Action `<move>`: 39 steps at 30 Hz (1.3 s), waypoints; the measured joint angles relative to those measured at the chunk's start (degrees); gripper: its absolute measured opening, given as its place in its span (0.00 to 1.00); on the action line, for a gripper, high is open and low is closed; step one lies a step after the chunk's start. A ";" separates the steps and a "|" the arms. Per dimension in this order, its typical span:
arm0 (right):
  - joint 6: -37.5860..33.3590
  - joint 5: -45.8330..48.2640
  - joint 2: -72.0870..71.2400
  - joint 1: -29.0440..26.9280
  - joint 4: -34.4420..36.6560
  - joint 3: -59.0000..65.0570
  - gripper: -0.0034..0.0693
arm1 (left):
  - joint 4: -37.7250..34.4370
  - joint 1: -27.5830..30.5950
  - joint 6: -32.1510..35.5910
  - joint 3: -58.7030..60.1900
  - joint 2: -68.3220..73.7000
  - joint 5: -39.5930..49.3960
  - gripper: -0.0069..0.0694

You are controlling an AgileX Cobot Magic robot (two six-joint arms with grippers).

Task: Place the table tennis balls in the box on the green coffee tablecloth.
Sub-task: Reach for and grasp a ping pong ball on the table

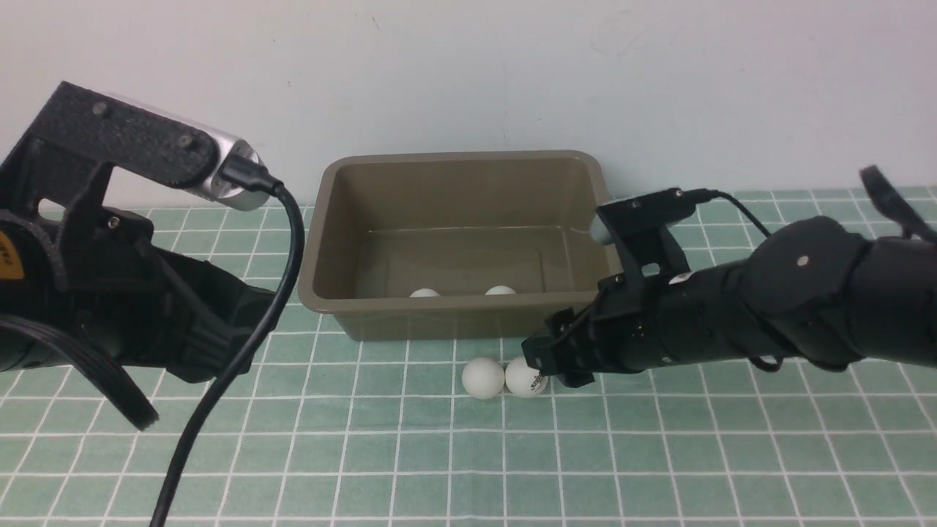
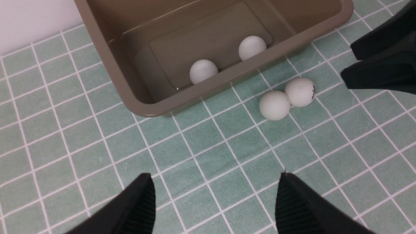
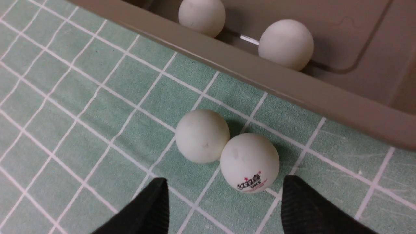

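While right gripper (image 3: 224,187) stands spread, fingers (image 3: 302,208) cut off at the edge, printed ball (image 3: 249,162) lies loose just ahead, its dark-and-red logo (image 3: 249,186) upside-down, unreadable, touching plain ball (image 3: 202,136), both on cloth (image 1: 659,454) beside box (image 1: 454,156), two more balls (image 2: 203,71) inside, half hidden by wall (image 1: 439,322), left gripper (image 2: 214,177) gaping, empty

Bright even light, soft shadows

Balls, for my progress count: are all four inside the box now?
No, the logo ball and a plain ball lie on the cloth outside the box.
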 joint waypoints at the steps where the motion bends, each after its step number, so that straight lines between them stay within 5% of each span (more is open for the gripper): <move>1: 0.15 -0.06 0.80 0.00 0.32 -0.49 0.64 | 0.00 0.00 0.00 0.00 0.00 0.00 0.68; 7: 0.38 -1.00 6.33 0.00 2.44 -2.93 0.73 | 0.00 0.00 0.00 0.00 0.00 0.34 0.68; 34: -2.07 -3.81 17.03 0.58 8.15 -6.69 0.73 | 0.00 0.00 -0.05 0.00 -0.04 1.48 0.68; 39: -4.71 -3.85 17.03 0.58 11.59 -6.69 0.63 | 0.00 0.00 -0.05 0.00 -0.04 1.48 0.68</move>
